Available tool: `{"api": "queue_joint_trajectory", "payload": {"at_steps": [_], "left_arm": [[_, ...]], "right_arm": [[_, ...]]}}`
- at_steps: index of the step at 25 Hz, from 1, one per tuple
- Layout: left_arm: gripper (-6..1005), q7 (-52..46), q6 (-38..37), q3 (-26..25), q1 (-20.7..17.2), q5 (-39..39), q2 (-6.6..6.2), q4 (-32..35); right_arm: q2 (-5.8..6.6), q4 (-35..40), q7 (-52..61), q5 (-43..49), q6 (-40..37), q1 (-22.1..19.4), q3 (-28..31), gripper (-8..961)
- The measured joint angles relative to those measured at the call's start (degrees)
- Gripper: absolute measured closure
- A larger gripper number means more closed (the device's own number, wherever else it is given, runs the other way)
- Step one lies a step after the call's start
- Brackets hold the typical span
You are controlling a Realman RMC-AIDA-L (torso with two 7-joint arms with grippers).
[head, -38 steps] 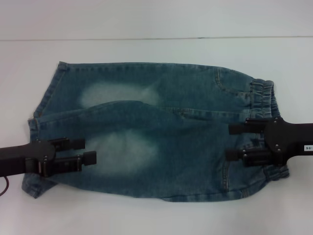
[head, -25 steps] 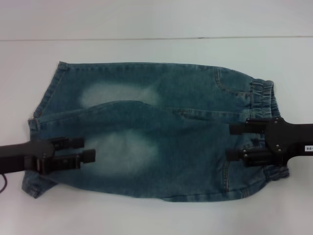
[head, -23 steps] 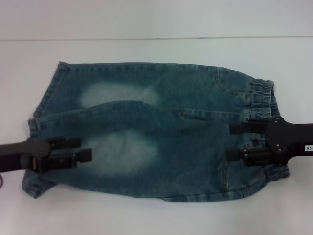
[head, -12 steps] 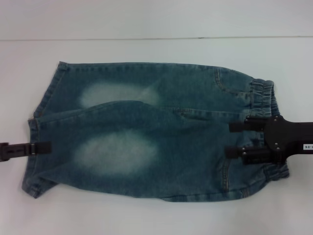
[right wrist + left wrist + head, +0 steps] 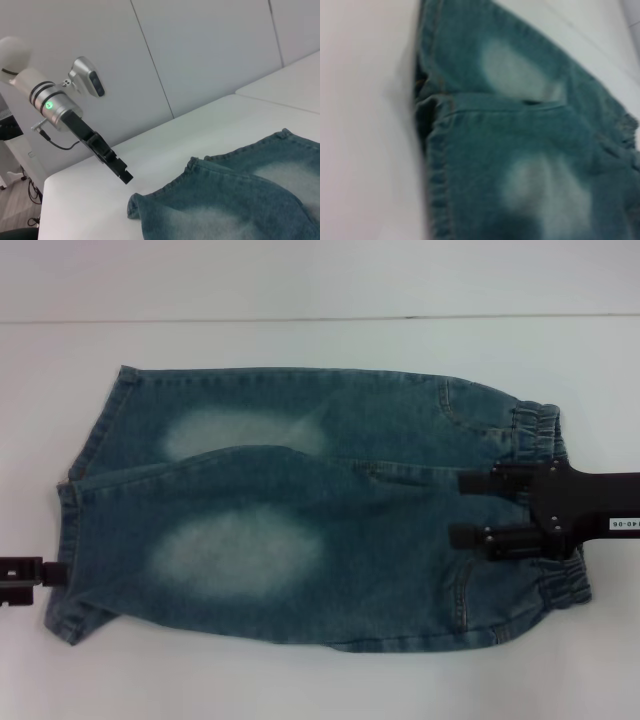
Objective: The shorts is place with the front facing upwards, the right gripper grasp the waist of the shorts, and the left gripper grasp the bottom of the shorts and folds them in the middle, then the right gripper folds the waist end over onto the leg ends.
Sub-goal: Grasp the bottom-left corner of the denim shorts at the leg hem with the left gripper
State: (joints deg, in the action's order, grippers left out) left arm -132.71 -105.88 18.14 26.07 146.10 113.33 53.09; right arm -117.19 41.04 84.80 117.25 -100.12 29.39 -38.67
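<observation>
Blue denim shorts (image 5: 300, 510) lie flat on a white worktop (image 5: 320, 680). The right claw (image 5: 462, 508), fingers spread wide, hovers over the waist (image 5: 545, 440); its white label (image 5: 625, 525) is unreadable. The left claw (image 5: 55, 570) sits beside the leg ends (image 5: 70, 530); its opening cannot be told.

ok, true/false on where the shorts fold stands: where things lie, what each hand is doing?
1. The shorts lie spread out, both legs showing. True.
2. The waist is on the robot's left. False: it is on the robot's right; the leg ends are on the left.
3. The right hand is over the waist end, fingers apart. True.
4. The left hand is clamped on a leg hem. False: it is off the fabric, beside the leg ends, over the bare table.
</observation>
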Motion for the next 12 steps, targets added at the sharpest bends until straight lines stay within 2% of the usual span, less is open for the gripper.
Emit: {"api": "queue_joint_trajectory", "payload": {"at_steps": [4, 12], "left_arm": [[201, -1.1, 2.3, 0.2, 0.7, 3.2, -0.01, -0.4], [201, -1.7, 4.2, 1.2, 1.0, 4.5, 0.01, -0.6]], "right_arm": [[-0.06, 0.0, -0.1, 0.0, 0.1, 0.6, 0.0, 87], [-0.14, 0.0, -0.1, -0.1, 1.2, 1.1, 0.1, 87]]}}
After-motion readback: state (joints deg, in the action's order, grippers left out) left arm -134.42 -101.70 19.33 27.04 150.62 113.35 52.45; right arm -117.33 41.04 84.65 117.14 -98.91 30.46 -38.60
